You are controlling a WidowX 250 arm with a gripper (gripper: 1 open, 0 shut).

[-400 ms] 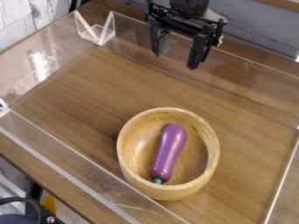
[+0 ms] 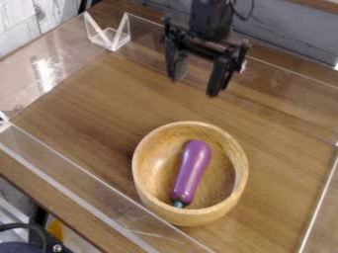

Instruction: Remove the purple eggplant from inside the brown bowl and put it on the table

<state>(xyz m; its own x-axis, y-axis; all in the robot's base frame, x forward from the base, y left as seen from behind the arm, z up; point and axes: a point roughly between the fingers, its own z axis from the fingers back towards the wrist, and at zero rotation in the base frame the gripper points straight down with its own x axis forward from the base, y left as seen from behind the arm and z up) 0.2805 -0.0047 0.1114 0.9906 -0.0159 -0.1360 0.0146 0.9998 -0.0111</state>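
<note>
The approach was in hand — pincer (image 2: 197, 77) apart, nothing gripped — and needed lowering over the eggplant (image 2: 192, 172) in the bowl (image 2: 142, 166).

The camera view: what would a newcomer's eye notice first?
Probably the glossy purple eggplant lying inside the big round light-brown wooden bowl, in the lower middle of the picture. Next, the black open claw above the brown wooden table, at the top.
</note>
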